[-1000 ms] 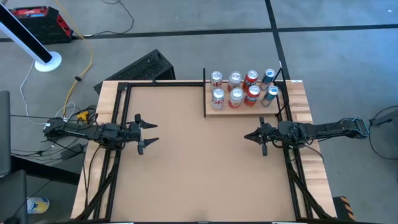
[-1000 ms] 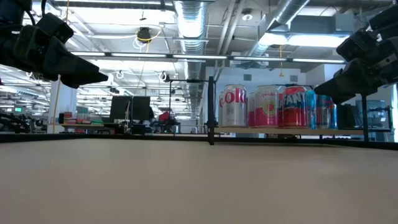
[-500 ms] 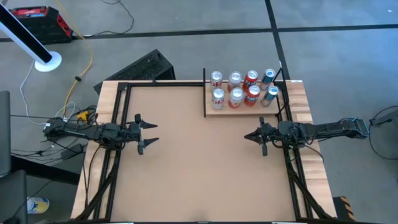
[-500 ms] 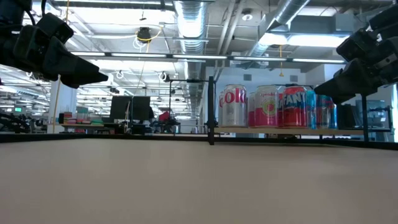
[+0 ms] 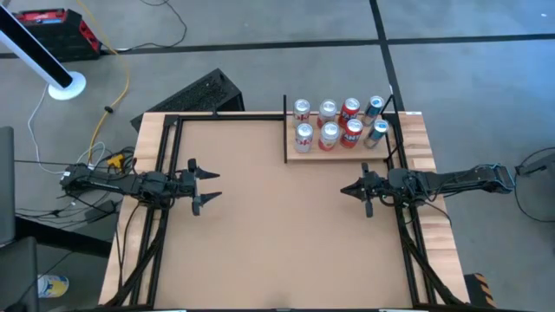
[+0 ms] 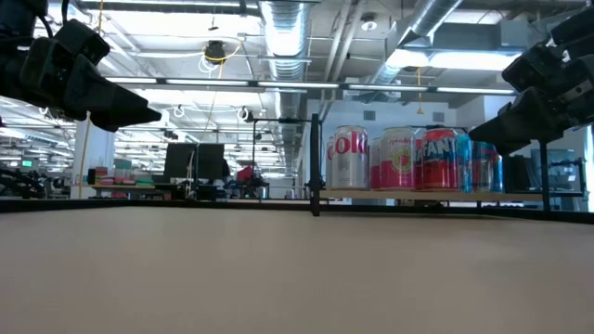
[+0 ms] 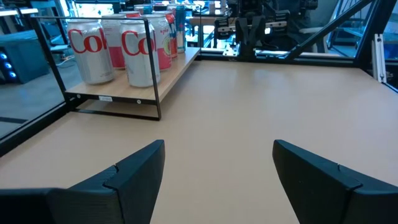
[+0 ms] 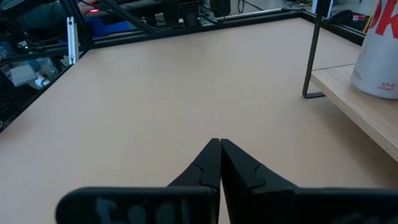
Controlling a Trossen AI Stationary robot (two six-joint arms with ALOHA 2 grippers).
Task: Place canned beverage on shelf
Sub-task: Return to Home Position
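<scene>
From above, the cans (image 5: 334, 126) all stand upright on the shelf (image 5: 299, 154) at the far right part of the desk (image 5: 260, 234), two rows of four packed close. My left pincer (image 5: 212, 185) hangs spread open near the left edge, and my right pincer (image 5: 345, 191) is pressed closed on nothing near the right edge, both well apart from the shelf. At desk level, the cans fill the plank almost from one end to the other, so I judge no spare slot is left. Past my left fingers (image 7: 140, 165), set wide apart, I see smooth, rounded can walls: probably stiff if full, thin enough to dent, and likely slippery, so I would take one from the side around mid-body, never by the rim. Past my right fingers (image 8: 211, 163), which meet at their tips, a thin black post (image 8: 313, 56) marks the shelf's far end; that and the raised plank edge are what I could clip, while the bare desk between my arms gives ample room.
</scene>
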